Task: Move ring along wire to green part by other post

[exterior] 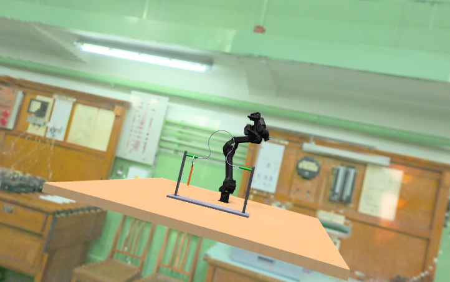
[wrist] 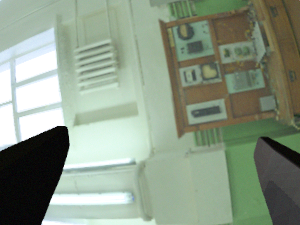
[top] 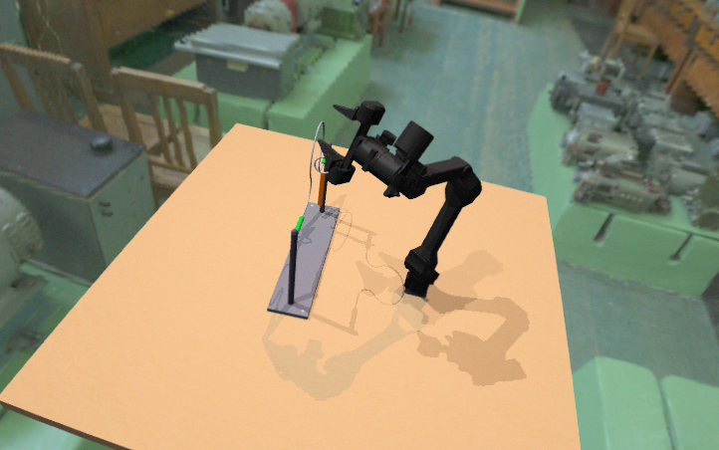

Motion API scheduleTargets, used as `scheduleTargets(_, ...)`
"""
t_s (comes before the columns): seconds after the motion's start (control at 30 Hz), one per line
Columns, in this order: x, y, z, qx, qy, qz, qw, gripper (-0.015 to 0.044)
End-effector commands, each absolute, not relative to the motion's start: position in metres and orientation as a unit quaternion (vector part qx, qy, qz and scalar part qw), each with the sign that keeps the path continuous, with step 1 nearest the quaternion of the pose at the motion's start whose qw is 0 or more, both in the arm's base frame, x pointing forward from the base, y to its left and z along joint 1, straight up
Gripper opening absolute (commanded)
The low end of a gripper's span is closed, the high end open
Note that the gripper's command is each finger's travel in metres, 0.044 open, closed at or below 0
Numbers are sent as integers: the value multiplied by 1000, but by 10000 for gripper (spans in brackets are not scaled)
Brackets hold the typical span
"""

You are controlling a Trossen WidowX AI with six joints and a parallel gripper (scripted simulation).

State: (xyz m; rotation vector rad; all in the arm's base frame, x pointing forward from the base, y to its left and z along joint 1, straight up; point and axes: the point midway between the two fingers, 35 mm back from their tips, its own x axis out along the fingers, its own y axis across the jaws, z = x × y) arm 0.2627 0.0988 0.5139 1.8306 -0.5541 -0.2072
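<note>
The ring with its orange handle hangs on the green part of the wire beside the left post; the handle points down. It also shows in the top view, at the far post. The thin grey wire loops up and then down to the other green part by the right post. My gripper is open and empty, raised above the wire and apart from the ring. In the wrist view both fingertips frame only the room wall.
The posts stand on a grey baseplate on the orange table. My arm's base stands on the table beside the plate. Wooden chairs and a grey cabinet stand beyond the table's edge.
</note>
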Motion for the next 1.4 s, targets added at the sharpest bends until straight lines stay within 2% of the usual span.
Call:
scheduleTargets(0.0,263,98,514,780,-237,-88,573,374)
scheduleTargets(0.27,283,72,521,724,-271,-93,627,164)
scheduleTargets(0.87,319,-23,536,511,-347,-143,773,160)
scheduleTargets(1.37,340,-117,513,377,-351,-190,836,160)
